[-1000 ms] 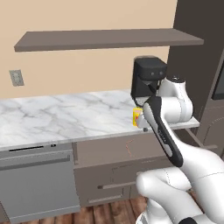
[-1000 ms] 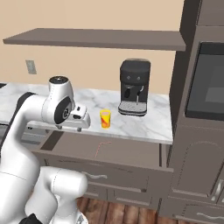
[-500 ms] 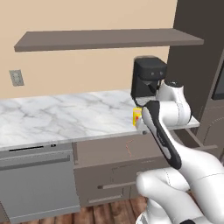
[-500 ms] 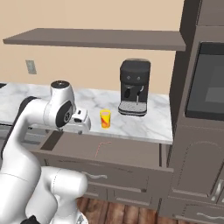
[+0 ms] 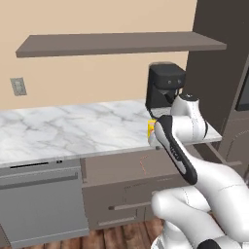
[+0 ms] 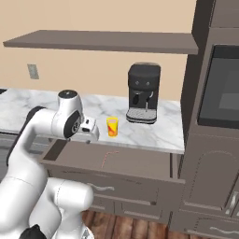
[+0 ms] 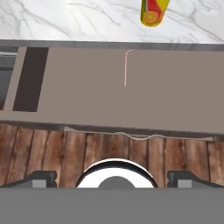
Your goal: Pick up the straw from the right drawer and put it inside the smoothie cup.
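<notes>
The jaws stand spread wide, their tips half cut off by the hand view's lower edge, gripping nothing. Ahead of them the right drawer (image 7: 87, 96) lies pulled open, holding the straw (image 7: 125, 70) alone, flat on its floor. Beyond, on the marble desk (image 7: 87, 19), stands the smoothie cup (image 7: 154, 11), its top cut off and its inside hidden.

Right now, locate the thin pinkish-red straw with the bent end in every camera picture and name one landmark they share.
Left base view: thin pinkish-red straw lies lower centre, in the open taupe-brown drawer, just left of the white arm.
Right base view: straw centre-left on the drawer floor.
Hand view: straw upper centre, on the drawer floor.
Shared landmark: the small yellow-orange cup on the marble counter beyond the straw.
</notes>
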Motion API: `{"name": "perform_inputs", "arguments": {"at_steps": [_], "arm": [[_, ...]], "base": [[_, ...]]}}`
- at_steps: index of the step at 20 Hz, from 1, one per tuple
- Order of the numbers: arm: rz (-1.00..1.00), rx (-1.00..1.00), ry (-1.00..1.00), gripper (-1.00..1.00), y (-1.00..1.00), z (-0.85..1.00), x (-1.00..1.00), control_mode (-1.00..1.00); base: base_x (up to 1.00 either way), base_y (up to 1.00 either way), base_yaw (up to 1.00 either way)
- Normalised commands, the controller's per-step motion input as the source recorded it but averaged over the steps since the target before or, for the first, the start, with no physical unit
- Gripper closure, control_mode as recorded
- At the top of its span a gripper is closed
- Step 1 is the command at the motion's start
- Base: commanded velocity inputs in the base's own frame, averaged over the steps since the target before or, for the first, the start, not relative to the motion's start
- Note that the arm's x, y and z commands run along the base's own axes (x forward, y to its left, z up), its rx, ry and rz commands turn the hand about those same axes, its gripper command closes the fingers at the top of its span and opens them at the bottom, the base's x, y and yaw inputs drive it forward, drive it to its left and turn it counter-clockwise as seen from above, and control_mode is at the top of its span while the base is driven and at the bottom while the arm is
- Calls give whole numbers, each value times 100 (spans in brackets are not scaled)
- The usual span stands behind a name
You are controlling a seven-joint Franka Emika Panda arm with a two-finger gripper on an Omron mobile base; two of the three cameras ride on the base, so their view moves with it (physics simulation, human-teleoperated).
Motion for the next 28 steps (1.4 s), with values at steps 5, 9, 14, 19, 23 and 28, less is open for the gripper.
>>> {"name": "perform_inputs", "arguments": {"at_steps": [5, 9, 14, 19, 23, 28], "arm": [[0, 0, 0, -100, 0, -20, 27, -100], [0, 0, 0, -100, -12, -28, 10, -100], [-1, 0, 1, -100, -19, -33, 0, -100], [-3, 0, 4, -100, -17, -38, 6, -100], [0, 0, 8, -100, -12, -43, 16, -100], [0, 0, 4, -100, -6, -29, 17, -100]], "base": [[0, 0, 0], [0, 0, 0], [0, 0, 0], [0, 0, 0], [0, 0, 0], [0, 0, 0]]}}
